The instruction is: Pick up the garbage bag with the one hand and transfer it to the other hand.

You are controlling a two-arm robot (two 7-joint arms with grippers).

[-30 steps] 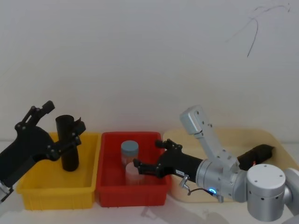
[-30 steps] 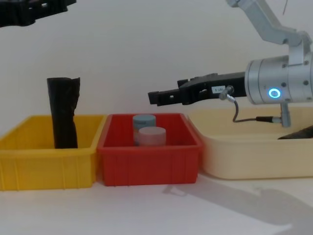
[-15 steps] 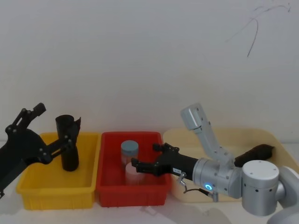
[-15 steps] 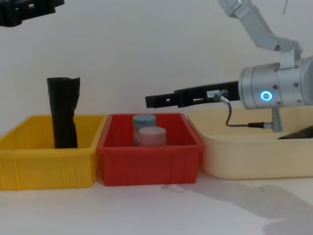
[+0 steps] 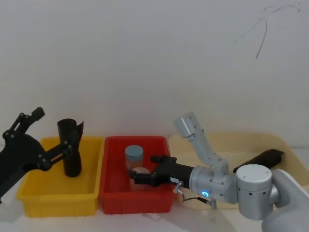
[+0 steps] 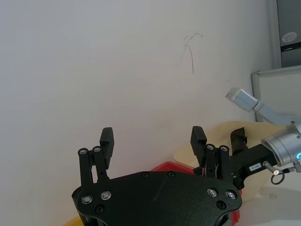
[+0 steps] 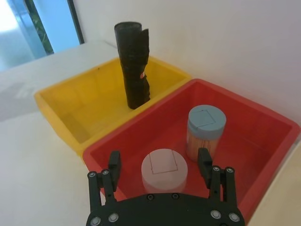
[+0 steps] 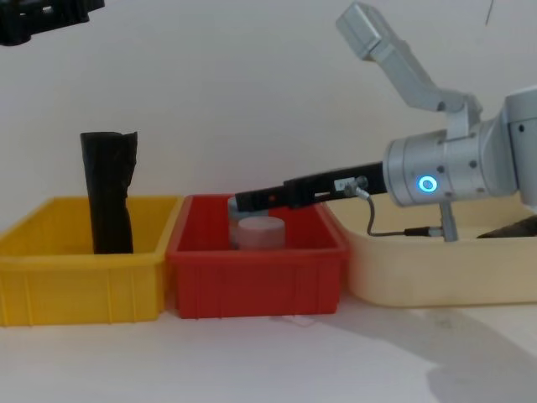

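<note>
My right gripper [image 7: 160, 176], fingers spread, had dipped lower over the red plastic bin [image 5: 113, 193]; left gripper [image 6: 153, 141] spread, unladen; rolled black garbage bag [image 5: 70, 147] upright in yellow bin [image 5: 29, 198] beyond, ungrasped.

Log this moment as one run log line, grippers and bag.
left gripper: open, above yellow bin | right gripper: open, over red bin | garbage bag: upright in yellow bin, not held
</note>
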